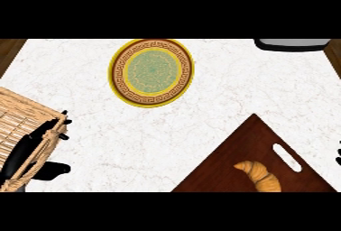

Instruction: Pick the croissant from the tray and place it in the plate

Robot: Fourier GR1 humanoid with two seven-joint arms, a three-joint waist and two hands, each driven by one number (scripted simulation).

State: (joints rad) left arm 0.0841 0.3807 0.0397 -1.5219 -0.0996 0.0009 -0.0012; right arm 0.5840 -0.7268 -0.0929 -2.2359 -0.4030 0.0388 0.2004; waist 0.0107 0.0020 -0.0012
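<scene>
Croissant (260, 175) lying near tray (226, 153) front edge, beside handle slot. Likely light, flaky, crushable: best cradled across thick middle. Left hand (30, 153) fingers straight; right hand (339, 153) fingers unclear. Plate (152, 73) far.

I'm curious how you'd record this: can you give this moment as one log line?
croissant: on tray | plate: bare | left hand: by basket | right hand: at edge

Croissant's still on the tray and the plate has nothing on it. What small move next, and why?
Probably bring the right hand in from the view's right edge toward the croissant. It lies untouched on the brown tray, and that hand is the nearer one; the left hand sits by the wicker basket. The plate waits further up the counter.
</scene>
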